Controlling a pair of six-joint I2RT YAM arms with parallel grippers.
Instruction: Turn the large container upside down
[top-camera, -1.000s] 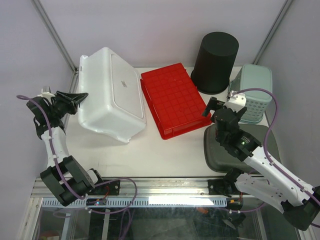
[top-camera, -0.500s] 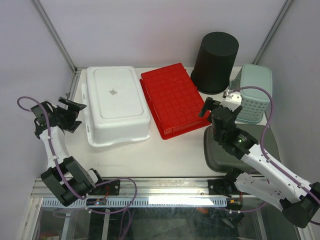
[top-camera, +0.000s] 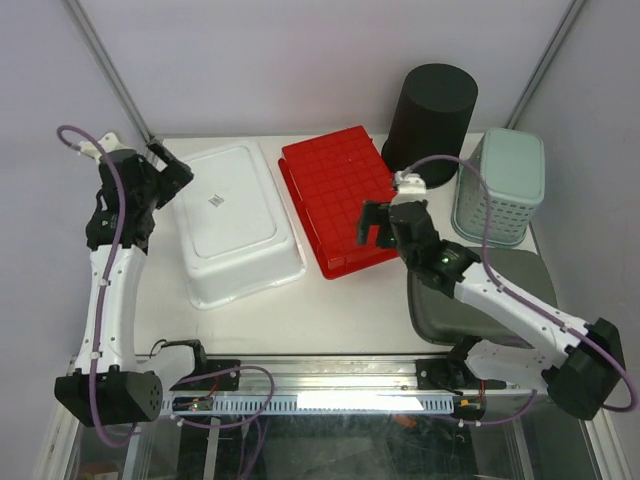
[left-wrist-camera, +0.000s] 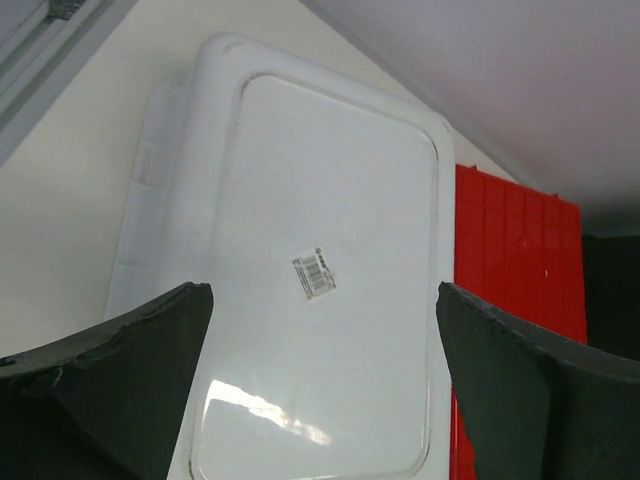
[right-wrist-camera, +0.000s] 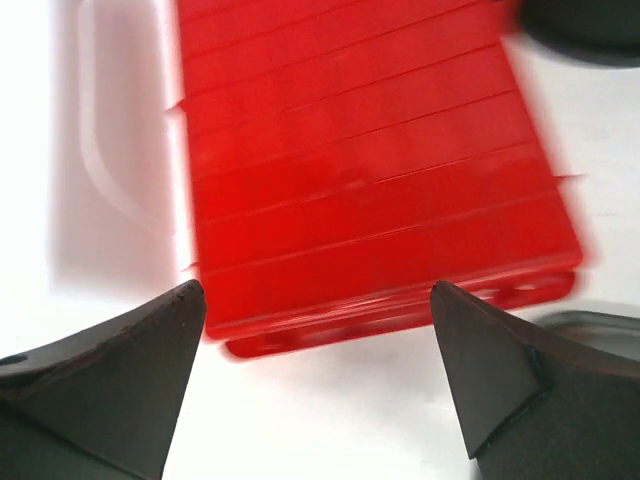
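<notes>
Tub (top-camera: 238, 222) lies bottom-up on the table (top-camera: 340, 305), rim down, its sticker (left-wrist-camera: 314, 273) facing up, just beside the red crate (top-camera: 345, 195). My left jaws hang wide apart above its far left corner, holding nothing. My right jaws, also apart, hover over the crate's near end.

Robotics lab test cell: plain pale-grey enclosure panels (top-camera: 300, 60) and metal frame struts (top-camera: 105, 60) beyond the left end effector (top-camera: 168, 172); slotted aluminium base rail (top-camera: 330, 372) behind it, edging the white counter (top-camera: 340, 310).
</notes>
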